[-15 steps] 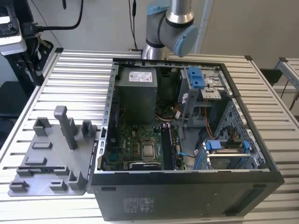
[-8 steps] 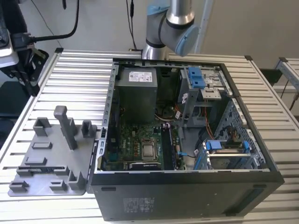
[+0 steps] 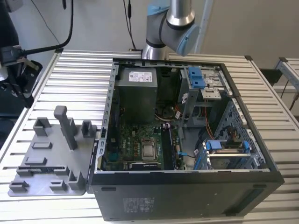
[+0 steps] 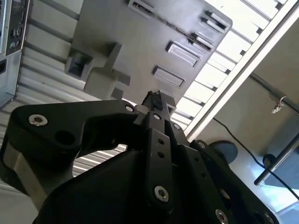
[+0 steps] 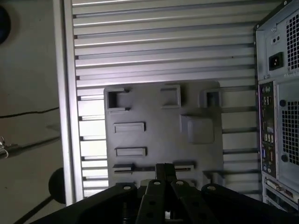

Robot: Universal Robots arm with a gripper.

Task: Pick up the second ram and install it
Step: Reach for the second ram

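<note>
My gripper point(image 4: 155, 99) hangs high over the grey plastic tray point(image 5: 201, 100), its two black fingertips pressed together with nothing visible between them. In the first wrist view the gripper point(image 5: 164, 170) lines up with the tray's nearest row of holders. A thin dark strip point(image 5: 184, 166) runs between two holders there and looks like the second ram standing on edge; the same strip point(image 4: 161, 19) shows in the second wrist view. In the exterior view the tray point(image 3: 46, 158) lies left of the open computer case point(image 3: 187, 140), with the arm's upper joints point(image 3: 170, 23) behind the case.
A tall grey post point(image 3: 65, 126) and several blocks rise from the tray. The case's rear panel point(image 5: 280, 116) faces the tray. Inside the case are the motherboard point(image 3: 140, 144), a power supply point(image 3: 135, 93) and blue drive brackets point(image 3: 196, 77). Everything rests on a slatted metal table point(image 5: 163, 42).
</note>
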